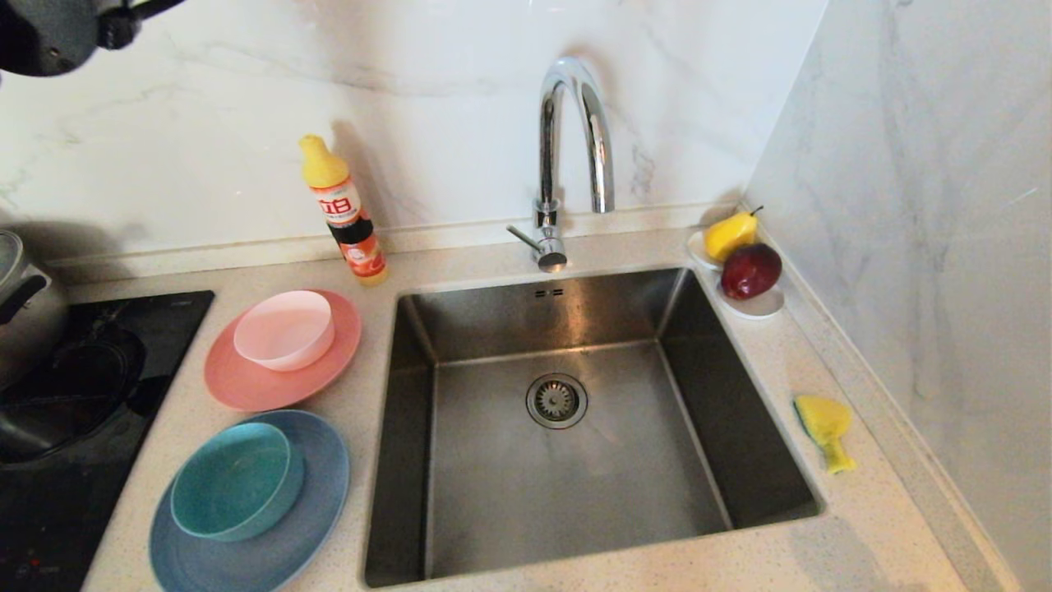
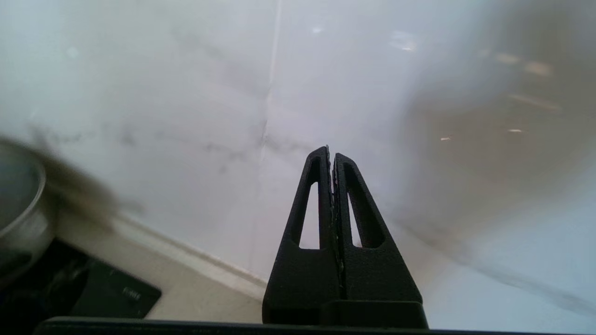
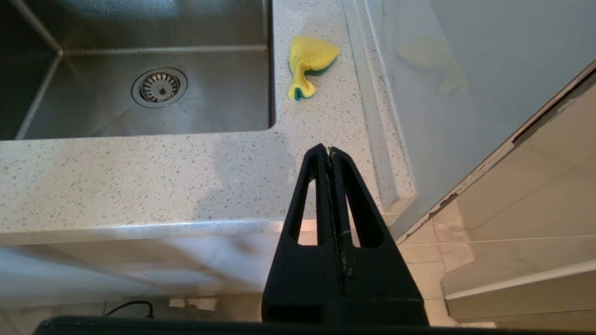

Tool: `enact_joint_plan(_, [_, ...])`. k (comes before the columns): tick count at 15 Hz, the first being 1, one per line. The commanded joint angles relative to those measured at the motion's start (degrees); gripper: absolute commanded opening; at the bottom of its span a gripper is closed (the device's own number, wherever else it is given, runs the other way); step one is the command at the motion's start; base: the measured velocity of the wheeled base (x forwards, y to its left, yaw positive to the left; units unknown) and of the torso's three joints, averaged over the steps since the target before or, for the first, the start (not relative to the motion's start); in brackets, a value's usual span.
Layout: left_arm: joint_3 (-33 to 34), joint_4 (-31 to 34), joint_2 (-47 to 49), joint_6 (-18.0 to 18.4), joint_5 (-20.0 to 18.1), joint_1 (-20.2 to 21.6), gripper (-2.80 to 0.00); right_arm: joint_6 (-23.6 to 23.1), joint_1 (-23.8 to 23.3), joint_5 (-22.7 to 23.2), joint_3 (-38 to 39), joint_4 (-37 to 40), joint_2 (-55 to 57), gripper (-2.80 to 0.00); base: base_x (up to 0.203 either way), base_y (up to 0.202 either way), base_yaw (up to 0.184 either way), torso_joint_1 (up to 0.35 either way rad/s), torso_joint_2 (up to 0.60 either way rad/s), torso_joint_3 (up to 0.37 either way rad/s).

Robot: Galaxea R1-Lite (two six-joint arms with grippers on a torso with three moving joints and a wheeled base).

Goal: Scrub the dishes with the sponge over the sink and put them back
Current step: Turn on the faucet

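Yellow sponge (image 1: pixel 824 428) lies right of your sink (image 1: pixel 575 427) | left claw (image 2: pixel 331 153) pressed together, raised at wall | right claw (image 3: pixel 328 151) pressed together, parked above counter.

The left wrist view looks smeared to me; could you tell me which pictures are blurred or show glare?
Left wrist view: pot and wall streaked by blur, shut left claw sharp. Head view: glare on the tap. Right wrist view: sharp, sponge reflected in the wall.

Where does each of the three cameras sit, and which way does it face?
Head: high, looking down on the sink; left arm in the top corner.
Left wrist: behind the shut left claw, facing the marble wall.
Right wrist: behind the shut right claw, above the counter edge, facing the sponge.
Head and right wrist share sink and sponge.
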Motion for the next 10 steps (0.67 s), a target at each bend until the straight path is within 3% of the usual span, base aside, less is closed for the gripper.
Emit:
enact_joint_plan(1, [-3.43, 2.35, -2.92, 0.26, -1.34, -0.24, -2.8, 0.01, 0.02, -0.04, 0.0, -0.01, -0.06, -2.8, 0.0, 0.0, 0.0, 0.0, 0.0, 0.0])
enact_joint_plan(3, [-7.36, 12.06, -4.23, -0.17, -4.65, -3.03, -2.8, 0.01, 0.02, -0.04, 0.0, -0.01, -0.06, -2.8, 0.0, 0.0, 0.0, 0.0, 0.0, 0.0])
enact_joint_plan(4, [-8.28, 17.38, -5.0, -0.89, -8.71, -6.15, -2.8, 0.01, 0.02, 0.0, 0.0, -0.01, -0.06, -2.8, 0.0, 0.0, 0.0, 0.0, 0.0, 0.0])
enact_joint_plan(7, [-9.35, 34.69, -4.63, -8.26, -26.11, -7.94, -2.8, 0.01, 0.02, -0.04, 0.0, -0.01, -0.06, -2.8, 0.0, 0.0, 0.0, 0.0, 0.0, 0.0])
enact_joint_plan(10, [-9.87, 37.43, 3.19, -15.96, -32.26, -7.93, -2.8, 0.01, 0.02, 0.02, 0.0, 0.0, -0.06, -2.8, 0.0, 0.0, 0.0, 0.0, 0.0, 0.0])
